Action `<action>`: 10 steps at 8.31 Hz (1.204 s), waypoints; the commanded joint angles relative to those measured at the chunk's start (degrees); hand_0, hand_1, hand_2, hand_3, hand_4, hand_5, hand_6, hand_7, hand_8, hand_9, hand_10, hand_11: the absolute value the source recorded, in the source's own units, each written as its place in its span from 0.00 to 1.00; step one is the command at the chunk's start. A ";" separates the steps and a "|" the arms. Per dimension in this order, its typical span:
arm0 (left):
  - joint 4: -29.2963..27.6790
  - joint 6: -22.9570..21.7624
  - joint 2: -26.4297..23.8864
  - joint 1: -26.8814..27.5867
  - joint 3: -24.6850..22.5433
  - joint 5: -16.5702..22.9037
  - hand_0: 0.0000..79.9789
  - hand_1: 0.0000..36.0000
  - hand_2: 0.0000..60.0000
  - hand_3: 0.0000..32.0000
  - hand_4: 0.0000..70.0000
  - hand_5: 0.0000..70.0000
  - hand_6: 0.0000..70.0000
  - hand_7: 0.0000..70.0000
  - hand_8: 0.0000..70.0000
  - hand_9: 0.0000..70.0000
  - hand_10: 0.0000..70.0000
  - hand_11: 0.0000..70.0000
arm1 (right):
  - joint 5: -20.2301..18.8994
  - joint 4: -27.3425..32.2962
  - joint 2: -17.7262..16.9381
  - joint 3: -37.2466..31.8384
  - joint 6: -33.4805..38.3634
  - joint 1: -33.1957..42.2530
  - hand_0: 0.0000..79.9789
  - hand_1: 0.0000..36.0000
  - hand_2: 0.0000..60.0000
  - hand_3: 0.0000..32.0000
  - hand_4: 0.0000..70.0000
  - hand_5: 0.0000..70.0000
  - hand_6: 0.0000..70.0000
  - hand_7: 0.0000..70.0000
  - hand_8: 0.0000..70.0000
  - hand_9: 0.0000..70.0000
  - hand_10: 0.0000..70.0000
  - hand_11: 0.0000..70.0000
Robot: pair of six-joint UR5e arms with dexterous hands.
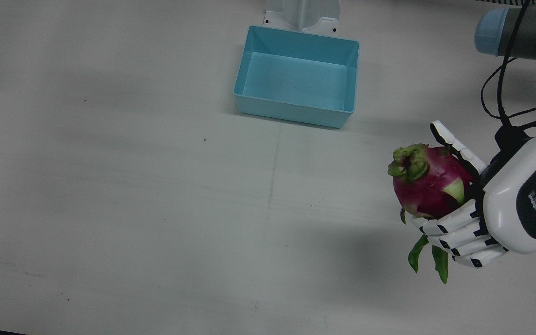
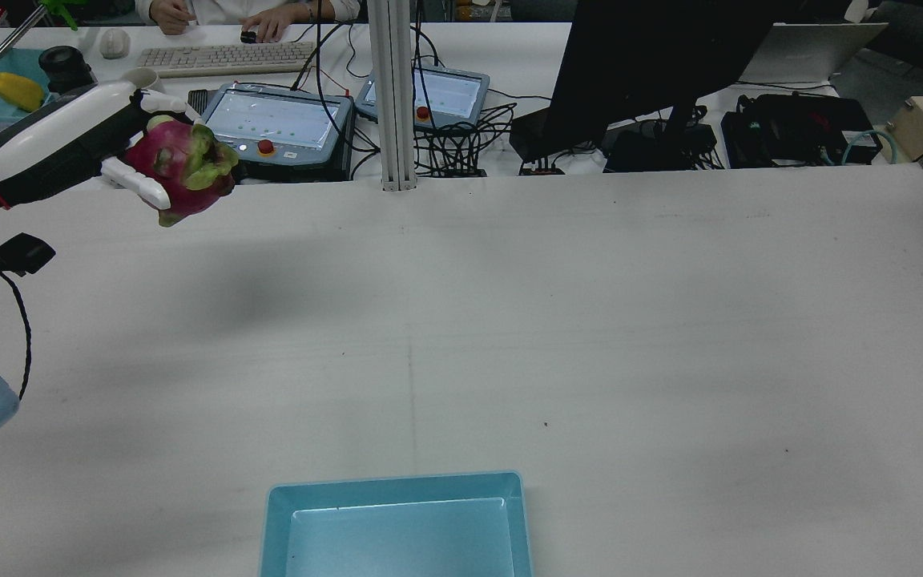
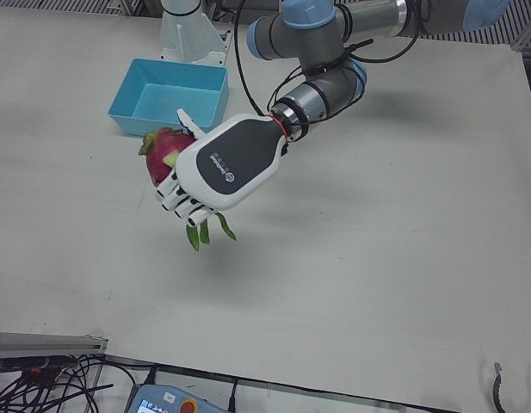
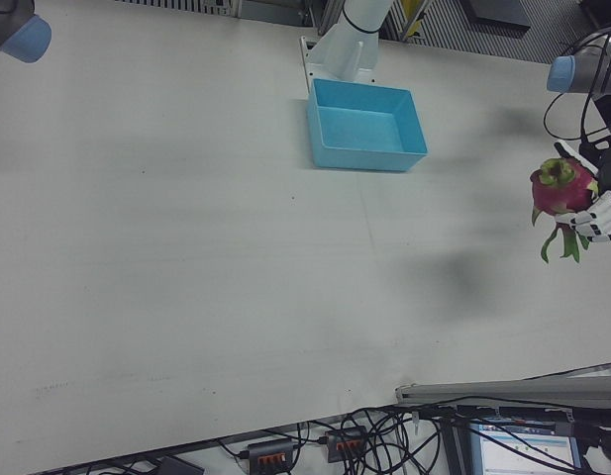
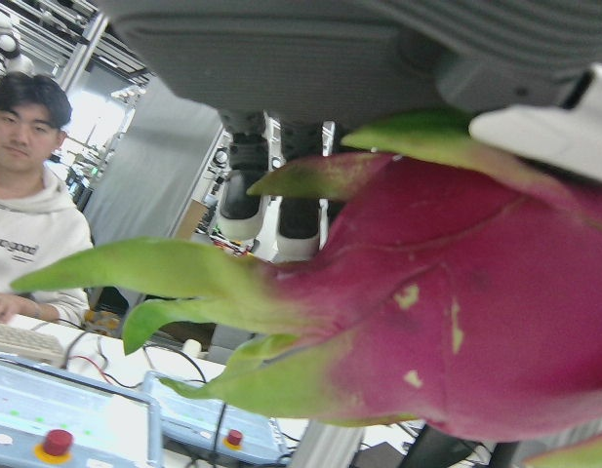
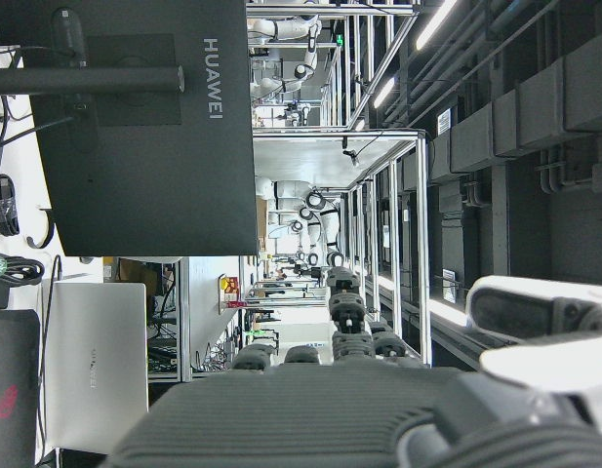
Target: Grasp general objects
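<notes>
A magenta dragon fruit (image 1: 428, 186) with green scales is held above the white table, and my left hand (image 1: 505, 204) is shut on it. White fingers (image 1: 463, 235) wrap under the fruit and another finger lies over its top. The rear view has the fruit (image 2: 185, 172) and the left hand (image 2: 69, 140) at the far left, well off the surface. The fruit (image 5: 457, 322) fills the left hand view. My right hand (image 6: 359, 409) appears only in its own view, pointing at the room with nothing in it.
An empty light blue bin (image 1: 296, 35) stands near the robot's side, mid-table. Beyond the far edge are a monitor (image 2: 654, 56), teach pendants (image 2: 277, 120), cables and a person's hands at a keyboard (image 2: 221, 56). A person (image 5: 27, 224) shows in the left hand view.
</notes>
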 commanded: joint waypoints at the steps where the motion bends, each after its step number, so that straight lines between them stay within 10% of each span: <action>1: -2.25 -5.86 0.11 6.02 -7.64 6.39 0.27 0.59 1.00 0.00 0.40 1.00 0.69 0.92 0.67 0.91 1.00 1.00 | 0.00 0.00 0.00 0.00 -0.01 0.00 0.00 0.00 0.00 0.00 0.00 0.00 0.00 0.00 0.00 0.00 0.00 0.00; 6: -32.36 -15.98 16.50 19.66 -8.98 5.52 0.47 0.69 1.00 0.00 0.43 1.00 0.83 0.99 0.75 1.00 1.00 1.00 | 0.00 0.00 0.00 0.00 -0.01 0.00 0.00 0.00 0.00 0.00 0.00 0.00 0.00 0.00 0.00 0.00 0.00 0.00; 10: -38.04 -13.36 21.20 29.21 -9.33 1.59 0.55 0.81 1.00 0.00 0.46 1.00 0.90 1.00 0.78 1.00 1.00 1.00 | 0.00 0.00 0.00 0.00 -0.01 0.00 0.00 0.00 0.00 0.00 0.00 0.00 0.00 0.00 0.00 0.00 0.00 0.00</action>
